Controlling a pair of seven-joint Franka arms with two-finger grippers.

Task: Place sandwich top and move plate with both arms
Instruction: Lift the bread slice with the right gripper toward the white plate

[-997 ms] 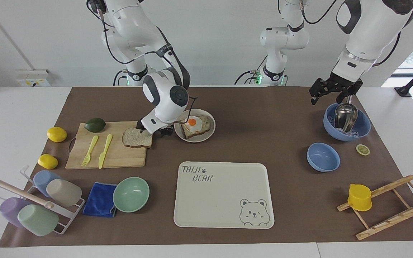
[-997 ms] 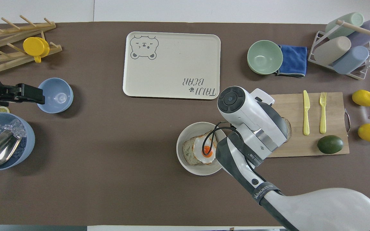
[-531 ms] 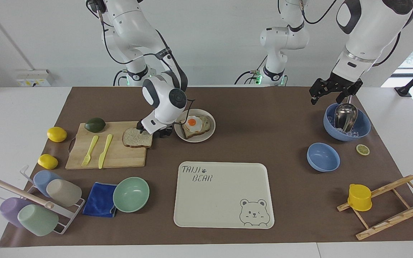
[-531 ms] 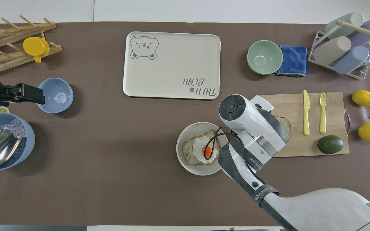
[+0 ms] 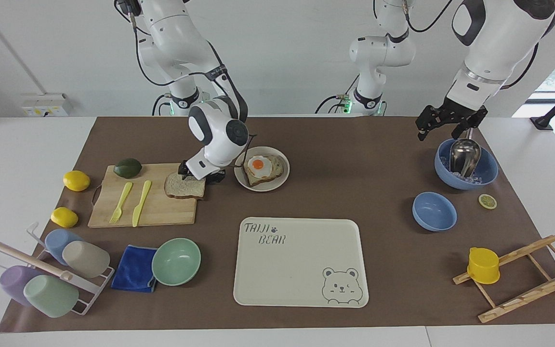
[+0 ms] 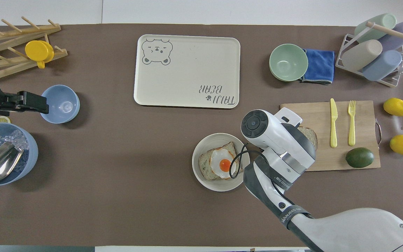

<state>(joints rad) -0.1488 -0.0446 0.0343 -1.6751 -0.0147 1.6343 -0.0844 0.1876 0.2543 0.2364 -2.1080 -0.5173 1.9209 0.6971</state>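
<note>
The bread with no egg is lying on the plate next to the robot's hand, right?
Not quite. The plain bread lies on the wooden board, beside the right gripper. The plate holds only the egg toast. The facing view shows it.

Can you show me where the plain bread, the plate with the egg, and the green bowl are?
sandwich top (image 5: 184,186), facing view, on the middle of its pale crumb.
plate (image 5: 282,180), facing view, on its bare rim.
mint-green bowl (image 5: 176,261), facing view, on the inside of its hollow.
</note>
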